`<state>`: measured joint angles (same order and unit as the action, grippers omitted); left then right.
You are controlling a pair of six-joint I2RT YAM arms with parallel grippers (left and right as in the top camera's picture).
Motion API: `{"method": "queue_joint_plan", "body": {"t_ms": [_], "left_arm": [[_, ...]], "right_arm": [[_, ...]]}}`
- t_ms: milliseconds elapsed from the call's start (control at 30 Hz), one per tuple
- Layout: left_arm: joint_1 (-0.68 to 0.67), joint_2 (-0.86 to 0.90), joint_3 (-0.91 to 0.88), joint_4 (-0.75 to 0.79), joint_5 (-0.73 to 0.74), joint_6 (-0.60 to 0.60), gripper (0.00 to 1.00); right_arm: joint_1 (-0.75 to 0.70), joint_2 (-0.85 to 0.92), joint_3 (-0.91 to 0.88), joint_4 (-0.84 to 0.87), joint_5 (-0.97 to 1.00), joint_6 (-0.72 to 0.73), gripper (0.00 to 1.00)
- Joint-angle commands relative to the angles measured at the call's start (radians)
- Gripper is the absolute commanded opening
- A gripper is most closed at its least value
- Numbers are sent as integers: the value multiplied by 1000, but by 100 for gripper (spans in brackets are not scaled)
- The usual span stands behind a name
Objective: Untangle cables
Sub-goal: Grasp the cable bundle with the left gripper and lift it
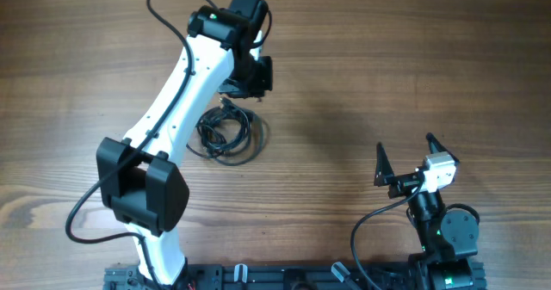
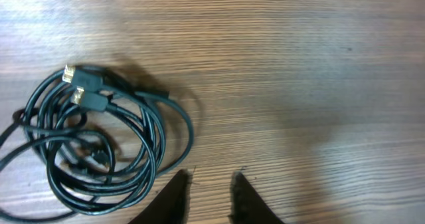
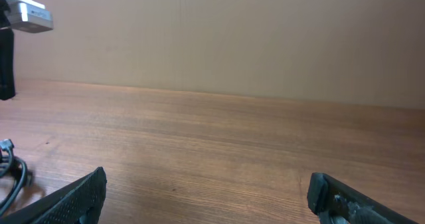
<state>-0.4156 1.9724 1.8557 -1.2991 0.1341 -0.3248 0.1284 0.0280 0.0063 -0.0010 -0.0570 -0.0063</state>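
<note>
The cables (image 1: 225, 133) lie as one coiled, tangled black bundle on the wooden table, just left of centre. In the left wrist view the cables (image 2: 99, 144) fill the left side, with two small metal plug ends at the top of the coil. My left gripper (image 1: 244, 94) hovers just beyond the bundle's far edge. Its fingers (image 2: 211, 177) are slightly apart and empty, right of the coil. My right gripper (image 1: 408, 154) is wide open and empty at the right, far from the bundle. The right wrist view shows its open fingers (image 3: 206, 184) and a bit of cable (image 3: 13, 174) at the lower left.
The white left arm (image 1: 185, 92) reaches diagonally over the table's left half, with its own thick black wire (image 1: 168, 2) looping at the top. The right arm's base (image 1: 443, 238) sits at the front right edge. A plain wall (image 3: 232, 38) backs the table.
</note>
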Motion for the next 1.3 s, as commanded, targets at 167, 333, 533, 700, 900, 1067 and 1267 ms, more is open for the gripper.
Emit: {"method": "queue_joint_plan", "body": {"t_ms": [167,333,533,700,900,1067,1267], "left_arm": [[-23,8,-6,-54,-213,-161,56],[18,8,-34,-86,-267,-190,52],[161,8,-221,-8,-247,-188,52],[262,8,-369,103,-152,-146,52],[313,8,-460,230,-40,-150,43],[300,2,-472,265,60,-34,4],[286,-239,-437,362,86,-26,4]], "right_arm": [[3,-5,-1,2,-11,-17,100],[3,-5,-1,2,-11,-17,100],[3,-5,-1,3,-11,-17,100],[3,-5,-1,3,-11,-17,100],[3,-5,-1,3,-11,-17,100],[3,-5,-1,3,-11,-17,100],[3,-5,-1,3,-11,-17,100]]}}
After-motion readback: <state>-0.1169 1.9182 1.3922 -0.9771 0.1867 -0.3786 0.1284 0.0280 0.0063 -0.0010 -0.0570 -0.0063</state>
